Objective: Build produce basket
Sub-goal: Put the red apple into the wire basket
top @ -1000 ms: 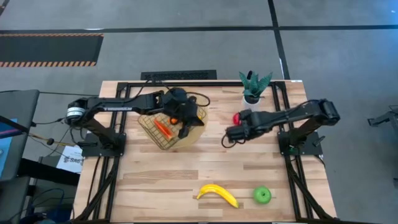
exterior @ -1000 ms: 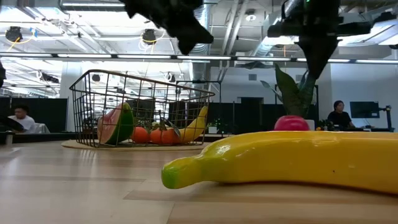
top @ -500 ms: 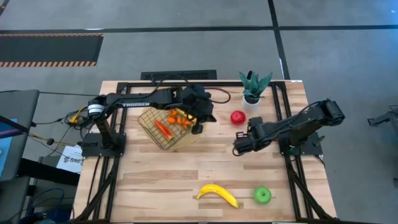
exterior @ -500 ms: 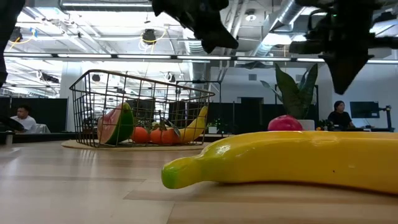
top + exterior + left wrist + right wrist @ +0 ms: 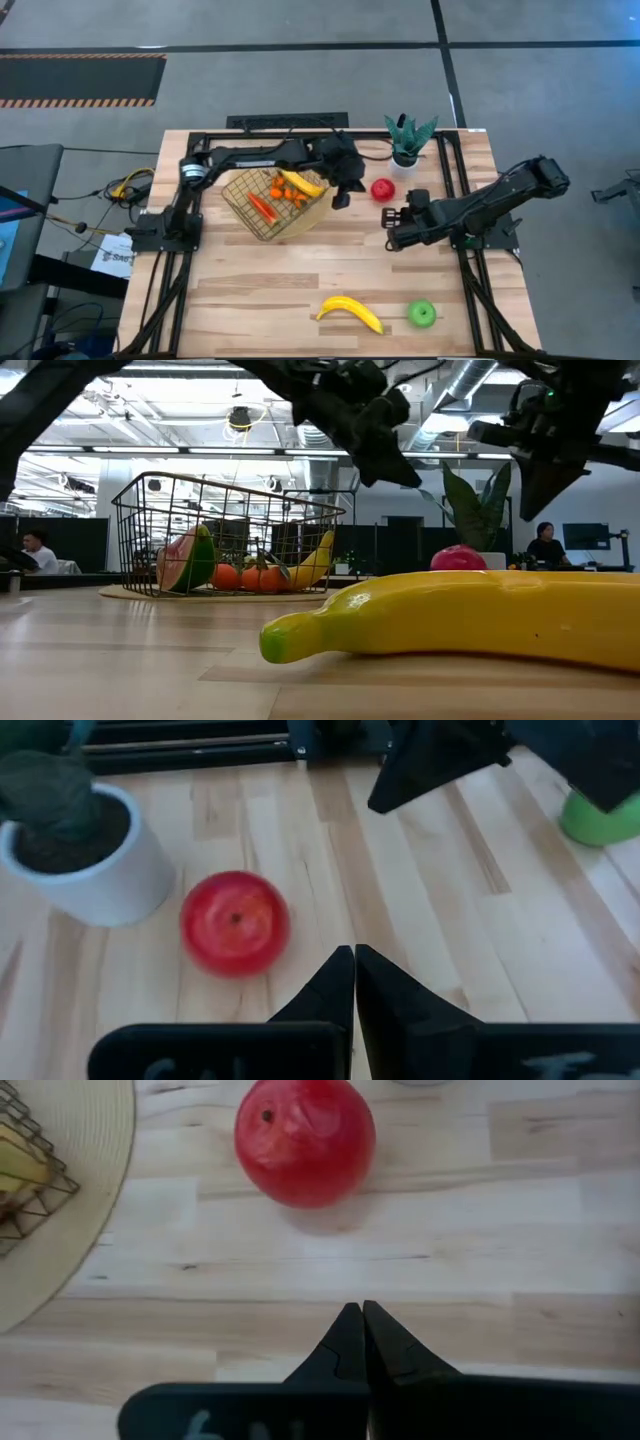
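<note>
We judge the step in hand to be picking up the red apple point(image 5: 381, 189), which lies on the desk point(image 5: 280, 290) between the basket point(image 5: 270, 205) and the potted plant point(image 5: 407, 140), at about one o'clock from the desk's centre. The left claw point(image 5: 341, 197) hangs just beside it on the nine o'clock side, near the basket's rim, with its fingers pressed together and holding nothing. The right claw point(image 5: 392, 218) sits at about five o'clock of the apple, near but apart from it, its fingers also together and empty.

To do this well, we should let one arm take the apple and keep the other clear, since both claws point at the same fruit and could meet over it. Whichever goes must spread its fingers wide before coming down, as the apple is round and may roll toward the plant pot if nudged. We would centre the fingers across its widest part and close gently.

The basket, on its round mat point(image 5: 60, 1200), already holds a banana point(image 5: 301, 183), a watermelon slice point(image 5: 262, 207) and small orange pieces point(image 5: 281, 190). A second banana point(image 5: 350, 311) and the green apple point(image 5: 422, 315) wait at the desk's six o'clock edge.
</note>
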You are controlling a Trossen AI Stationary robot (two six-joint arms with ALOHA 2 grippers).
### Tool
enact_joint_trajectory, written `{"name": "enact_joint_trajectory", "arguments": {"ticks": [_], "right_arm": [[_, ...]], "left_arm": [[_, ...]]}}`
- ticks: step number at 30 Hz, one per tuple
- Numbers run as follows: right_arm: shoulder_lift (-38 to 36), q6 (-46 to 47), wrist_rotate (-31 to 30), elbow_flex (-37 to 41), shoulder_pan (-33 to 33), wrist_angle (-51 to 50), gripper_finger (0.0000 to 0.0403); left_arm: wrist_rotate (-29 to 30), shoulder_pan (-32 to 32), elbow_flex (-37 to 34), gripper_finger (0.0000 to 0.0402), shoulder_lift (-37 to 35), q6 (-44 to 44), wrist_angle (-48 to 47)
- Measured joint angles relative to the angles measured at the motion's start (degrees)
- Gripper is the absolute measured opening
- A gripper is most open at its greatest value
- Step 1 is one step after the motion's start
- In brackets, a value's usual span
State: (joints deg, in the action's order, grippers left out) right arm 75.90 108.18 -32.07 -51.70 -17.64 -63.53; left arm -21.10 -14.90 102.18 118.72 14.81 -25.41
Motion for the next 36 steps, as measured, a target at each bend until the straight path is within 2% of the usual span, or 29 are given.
{"name": "enact_joint_trajectory", "arguments": {"ticks": [3, 6, 10, 13, 21, 28, 32, 36], "right_arm": [[0.19, 0.0, -0.13, 0.91, 0.02, 1.02, 0.0], [0.11, -0.07, -1.32, 3.17, 0.01, 5.37, 0.0], [-0.68, -0.21, -3.79, 7.27, 0.14, 13.57, 0.0], [-2.32, -0.19, -5.41, 10.02, 0.36, 17.41, 0.0], [-9.13, -0.9, -10.85, 12.24, 3.08, 16.89, 0.0], [-10.51, -6.78, -10.7, 12.24, 6.35, 18.56, 0.0], [-9.32, -8.91, -8.34, 12.24, 8.5, 19.58, 0.0], [-8.02, -11.08, -6.32, 12.19, 10.37, 20.68, 0.0]], "left_arm": [[-0.05, 0.02, 4.24, 0.0, 3.06, 0.49, -2.77], [4.47, -0.21, 7.07, 0.0, 5.24, 1.69, -6.07], [11.13, -0.76, 7.66, 0.0, 5.42, 3.19, -5.27], [13.22, -1.34, 7.66, 0.0, 5.29, 3.2, -5.44], [12.78, -2.4, 7.61, 0.0, 7.88, 1.9, -2.75], [10.24, -2.54, 7.53, 0.0, 9.76, 1.18, 0.69], [6.67, -2.69, 7.55, 0.0, 10.9, 0.48, 1.34], [6.86, -2.62, 7.66, 0.0, 11.86, 0.93, 2.29]]}}
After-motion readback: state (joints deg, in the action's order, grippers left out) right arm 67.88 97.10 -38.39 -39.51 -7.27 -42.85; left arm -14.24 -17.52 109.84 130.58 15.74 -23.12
